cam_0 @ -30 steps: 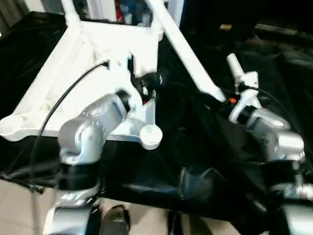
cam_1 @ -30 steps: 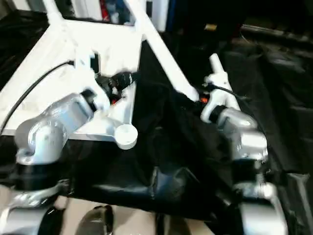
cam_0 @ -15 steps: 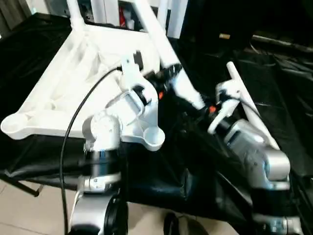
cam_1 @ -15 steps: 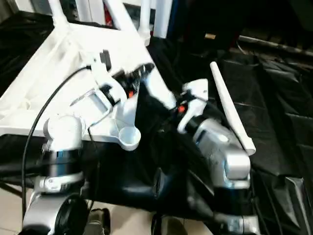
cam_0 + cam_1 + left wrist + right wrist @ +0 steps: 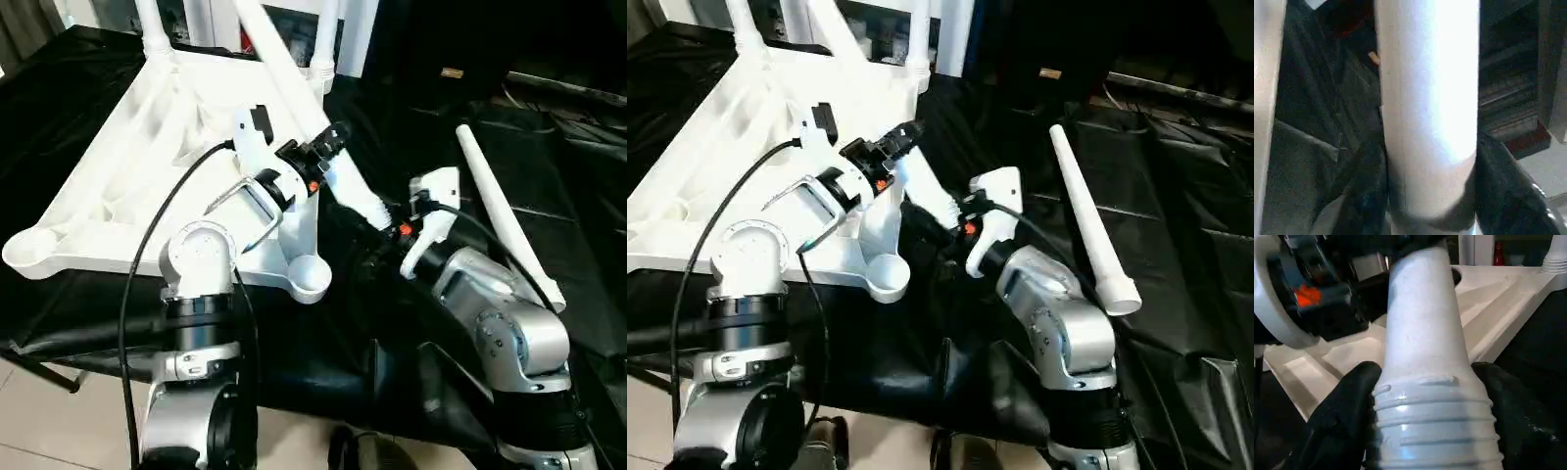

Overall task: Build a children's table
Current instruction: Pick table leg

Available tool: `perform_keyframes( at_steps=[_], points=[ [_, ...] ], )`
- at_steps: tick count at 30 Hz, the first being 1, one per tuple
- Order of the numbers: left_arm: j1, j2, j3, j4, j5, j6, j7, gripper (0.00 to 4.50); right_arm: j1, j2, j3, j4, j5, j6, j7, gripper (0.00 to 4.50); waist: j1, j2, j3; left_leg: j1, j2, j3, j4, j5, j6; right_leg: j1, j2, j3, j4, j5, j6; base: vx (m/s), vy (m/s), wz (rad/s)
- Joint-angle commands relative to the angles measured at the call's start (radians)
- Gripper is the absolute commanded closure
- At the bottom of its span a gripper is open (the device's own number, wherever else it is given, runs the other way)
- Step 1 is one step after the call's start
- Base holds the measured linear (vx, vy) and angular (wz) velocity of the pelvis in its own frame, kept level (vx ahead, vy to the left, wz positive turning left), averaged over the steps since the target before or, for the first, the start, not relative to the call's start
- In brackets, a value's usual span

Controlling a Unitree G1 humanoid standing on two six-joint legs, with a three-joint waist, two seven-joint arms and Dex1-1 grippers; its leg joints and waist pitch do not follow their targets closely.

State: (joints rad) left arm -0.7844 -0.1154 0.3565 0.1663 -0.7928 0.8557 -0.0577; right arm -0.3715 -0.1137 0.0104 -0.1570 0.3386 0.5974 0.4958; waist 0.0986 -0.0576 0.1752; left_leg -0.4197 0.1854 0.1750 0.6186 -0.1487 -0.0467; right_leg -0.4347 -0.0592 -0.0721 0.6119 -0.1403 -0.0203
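Black cloth (image 5: 549, 186) under the upside-down tabletop (image 5: 118, 186) — left gripper (image 5: 328, 147) & right gripper (image 5: 955, 217) both pinching one leg (image 5: 294, 98), 2nd leg (image 5: 1087, 225) lying loose.

Left arm: silver forearm rises from the lower left and angles up and to the right, a black cable looping along it. Left hand (image 5: 328, 147) is at mid-frame, its black fingers (image 5: 1364, 196) set on either side of a white leg (image 5: 294, 98).

Right arm: forearm rises from the lower right, bent inward. Right hand (image 5: 945, 220) points at the left hand, fingers (image 5: 1347, 406) clamped on the same leg's ribbed end.
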Motion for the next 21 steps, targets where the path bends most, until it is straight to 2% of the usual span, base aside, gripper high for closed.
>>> perform_keyframes(
  at_steps=[1,4,5,8,10,11,13,14,15,16,17,20,21],
  points=[
    [-0.017,0.001,-0.007,-0.033,-0.025,0.018,-0.003,2.46,0.014,-0.017,0.018,-0.019,-0.021,0.004,-0.003,1.72,0.004,0.022,-0.127,0.034,0.039,-0.021,-0.072,-0.201,-0.012,0.067,-0.084,0.050,-0.073,-0.260,-0.146,0.000,0.000,0.00],
    [-0.014,0.003,-0.017,-0.039,-0.026,0.027,-0.016,2.51,0.007,-0.026,0.017,-0.009,-0.027,0.000,0.000,1.72,0.006,0.011,-0.130,0.031,0.035,-0.018,-0.070,-0.200,-0.002,0.070,-0.086,0.051,-0.077,-0.304,-0.134,0.000,0.000,0.00],
    [-0.013,0.004,-0.020,-0.040,-0.025,0.028,-0.018,2.52,0.006,-0.028,0.016,-0.007,-0.027,-0.001,-0.001,1.72,0.008,0.017,-0.131,0.032,0.037,-0.019,-0.070,-0.201,-0.004,0.067,-0.086,0.050,-0.078,-0.322,-0.126,0.000,0.000,0.00],
    [-0.005,0.007,-0.017,-0.062,-0.041,0.039,-0.012,2.53,0.009,-0.033,0.026,-0.005,-0.033,-0.006,-0.006,1.72,0.008,0.015,-0.131,0.033,0.038,-0.020,-0.072,-0.218,-0.009,0.065,-0.084,0.047,-0.083,-0.357,-0.111,0.000,0.000,0.00],
    [-0.002,0.009,-0.017,-0.071,-0.048,0.045,-0.009,2.53,0.009,-0.033,0.031,-0.003,-0.034,-0.009,-0.009,1.72,0.007,0.018,-0.131,0.034,0.039,-0.022,-0.073,-0.228,-0.015,0.063,-0.084,0.046,-0.083,-0.368,-0.103,0.000,0.000,0.00],
    [0.003,0.010,-0.019,-0.076,-0.052,0.048,-0.009,2.53,0.011,-0.034,0.036,-0.002,-0.037,-0.014,-0.011,1.72,0.006,0.013,-0.137,0.035,0.039,-0.021,-0.071,-0.224,-0.014,0.065,-0.083,0.046,-0.083,-0.367,-0.100,0.000,0.000,0.00],
    [0.018,0.010,-0.023,-0.089,-0.058,0.054,-0.011,2.53,0.012,-0.033,0.047,0.003,-0.049,-0.023,-0.023,1.72,0.006,0.020,-0.137,0.034,0.039,-0.021,-0.071,-0.219,-0.017,0.064,-0.084,0.046,-0.084,-0.356,-0.103,0.000,0.000,0.00],
    [0.022,0.010,-0.025,-0.094,-0.061,0.059,-0.012,2.53,0.011,-0.031,0.043,-0.001,-0.043,-0.014,-0.026,1.72,0.006,0.019,-0.137,0.034,0.039,-0.020,-0.071,-0.220,-0.016,0.063,-0.083,0.046,-0.083,-0.352,-0.103,0.000,0.000,0.00],
    [0.024,0.010,-0.025,-0.096,-0.063,0.061,-0.012,2.53,0.010,-0.030,0.041,-0.003,-0.041,-0.011,-0.026,1.37,0.004,0.022,-0.135,0.034,0.038,-0.020,-0.072,-0.229,-0.016,0.062,-0.081,0.047,-0.084,-0.350,-0.103,0.000,0.000,0.00],
    [0.027,0.011,-0.031,-0.099,-0.061,0.064,-0.016,2.53,0.009,-0.029,0.033,-0.011,-0.029,0.002,-0.025,1.17,0.004,0.022,-0.138,0.035,0.038,-0.020,-0.071,-0.233,-0.016,0.062,-0.081,0.046,-0.084,-0.353,-0.099,0.000,0.000,0.00],
    [0.030,0.015,-0.040,-0.101,-0.055,0.067,-0.023,2.53,0.009,-0.029,0.022,-0.023,-0.011,0.020,-0.023,1.03,0.003,0.021,-0.133,0.036,0.037,-0.019,-0.072,-0.236,-0.013,0.059,-0.080,0.047,-0.086,-0.358,-0.096,0.000,0.000,0.00],
    [0.037,0.023,-0.057,-0.107,-0.040,0.067,-0.035,2.53,0.023,-0.051,0.013,-0.045,0.011,0.036,-0.002,0.94,0.005,0.019,-0.132,0.035,0.037,-0.020,-0.073,-0.244,-0.012,0.059,-0.080,0.046,-0.090,-0.395,-0.077,0.000,0.000,0.00],
    [0.041,0.030,-0.067,-0.110,-0.027,0.065,-0.039,2.53,0.029,-0.060,0.006,-0.053,0.023,0.044,0.007,0.82,0.007,0.015,-0.134,0.036,0.037,-0.020,-0.073,-0.239,-0.011,0.060,-0.080,0.046,-0.090,-0.397,-0.065,0.000,0.000,0.00]
  ],
)
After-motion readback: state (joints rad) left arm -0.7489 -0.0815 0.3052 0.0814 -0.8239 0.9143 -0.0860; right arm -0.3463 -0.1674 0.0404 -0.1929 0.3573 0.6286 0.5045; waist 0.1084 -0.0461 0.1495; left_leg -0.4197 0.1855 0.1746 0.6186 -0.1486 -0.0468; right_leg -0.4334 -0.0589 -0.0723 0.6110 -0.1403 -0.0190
